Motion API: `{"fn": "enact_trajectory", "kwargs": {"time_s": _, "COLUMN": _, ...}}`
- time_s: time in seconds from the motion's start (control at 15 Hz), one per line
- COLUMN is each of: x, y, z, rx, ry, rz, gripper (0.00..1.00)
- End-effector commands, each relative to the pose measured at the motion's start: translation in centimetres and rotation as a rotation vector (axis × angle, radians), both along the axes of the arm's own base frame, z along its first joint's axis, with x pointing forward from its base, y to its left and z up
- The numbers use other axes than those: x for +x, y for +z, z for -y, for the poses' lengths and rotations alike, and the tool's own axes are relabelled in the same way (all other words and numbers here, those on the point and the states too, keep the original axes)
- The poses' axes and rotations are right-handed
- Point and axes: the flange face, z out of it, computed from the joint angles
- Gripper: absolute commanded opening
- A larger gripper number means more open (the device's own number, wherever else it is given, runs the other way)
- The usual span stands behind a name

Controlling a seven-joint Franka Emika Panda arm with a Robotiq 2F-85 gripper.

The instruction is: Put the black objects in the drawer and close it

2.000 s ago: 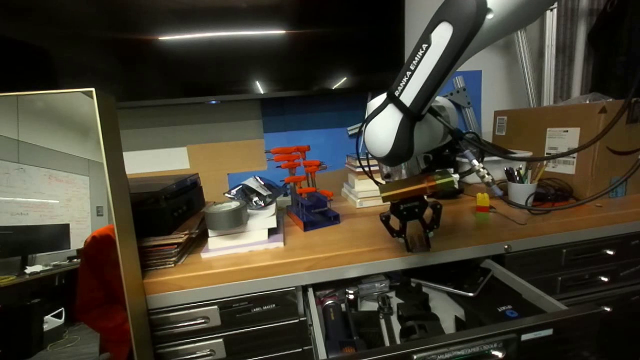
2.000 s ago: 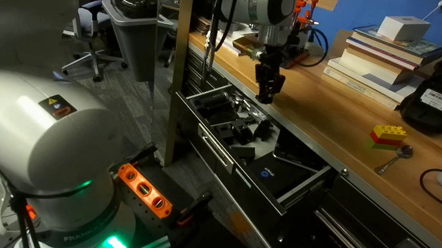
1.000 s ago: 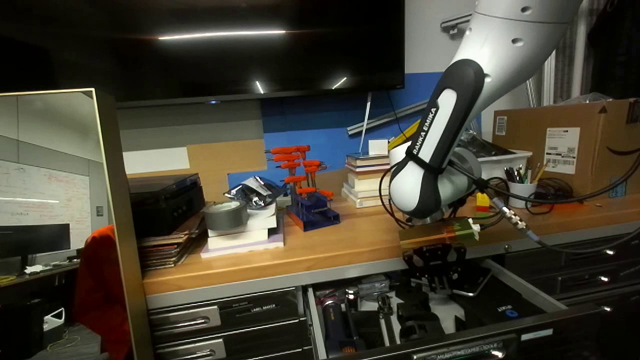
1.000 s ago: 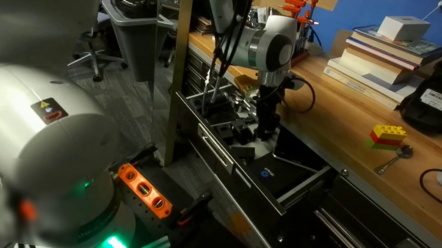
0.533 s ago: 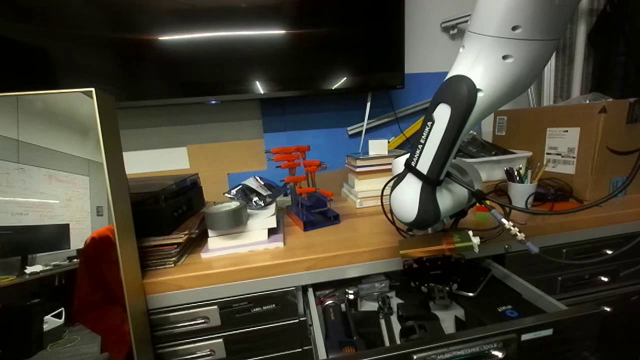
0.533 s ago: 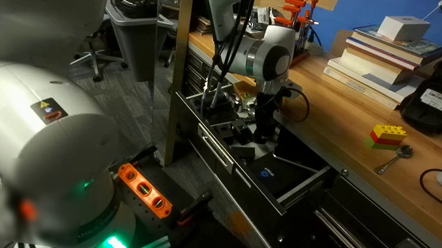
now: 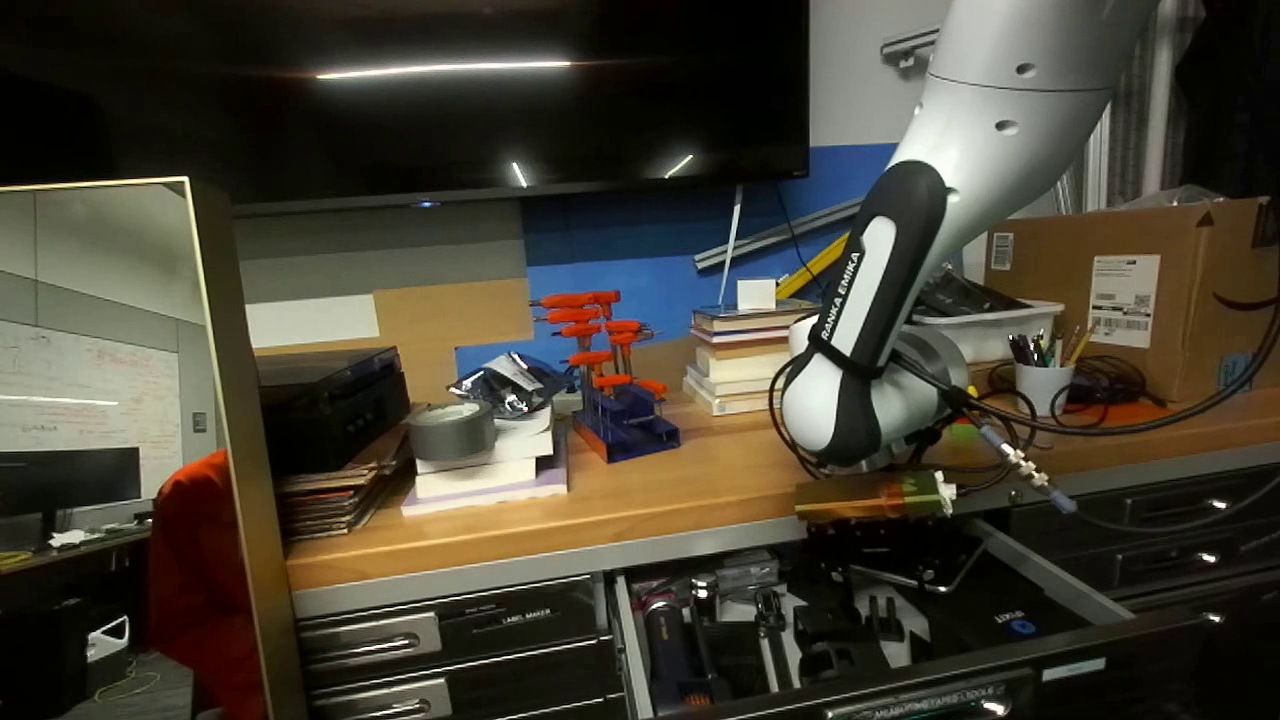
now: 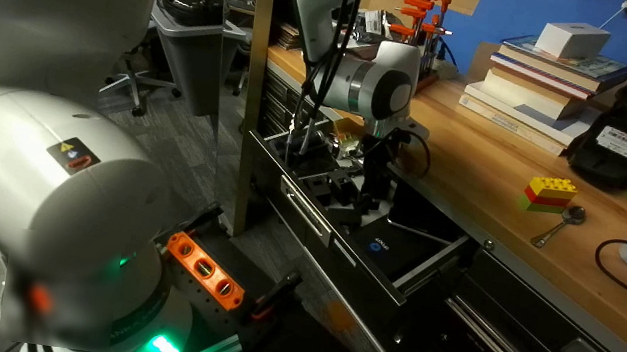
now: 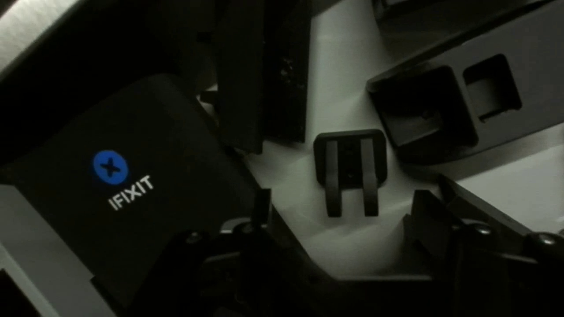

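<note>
Spread wide, the jaws hang over the pulled-out drawer, on the near side of the desk, and in the wrist view they frame a strip of pale drawer bottom. One black object, a small piece with two prongs, lies on that bottom just beyond the gap, apart from both jaws. In an exterior view it sits in the drawer's right half, prongs up, with a hollow block to its left, an iFixit case to its right and a silver-edged tablet on the far side. Which other dark pieces belong to the task, I cannot tell.

In the wrist view one jaw overlaps the case, so contact there is uncertain; the hollow block runs off the right edge, and a dark slab is cut off at the top. A yellowish box above the jaws partly covers them in an exterior view, and below it they blend into the tablet. In an exterior view where cables cross the drawer's left end, the jaws show edge-on, merging with dark pieces near them, their spread unreadable there. The drawer's near left corner is cut off in an exterior view.
</note>
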Motion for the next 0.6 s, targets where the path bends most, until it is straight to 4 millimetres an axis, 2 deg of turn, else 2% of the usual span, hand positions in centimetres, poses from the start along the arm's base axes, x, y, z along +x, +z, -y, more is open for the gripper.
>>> {"fn": "enact_trajectory", "kwargs": {"time_s": 0.0, "x": -0.6, "y": 2.2, "z": -0.8, "rx": -0.061, "ry": -0.137, "rz": 0.017, "gripper": 1.00}}
{"fn": "enact_trajectory", "kwargs": {"time_s": 0.27, "x": -1.9, "y": 4.5, "z": -3.4, "rx": -0.178, "ry": -0.315, "rz": 0.026, "gripper": 1.00}}
{"fn": "enact_trajectory", "kwargs": {"time_s": 0.53, "x": -4.8, "y": 6.0, "z": -7.3, "rx": -0.264, "ry": -0.529, "rz": 0.010, "gripper": 1.00}}
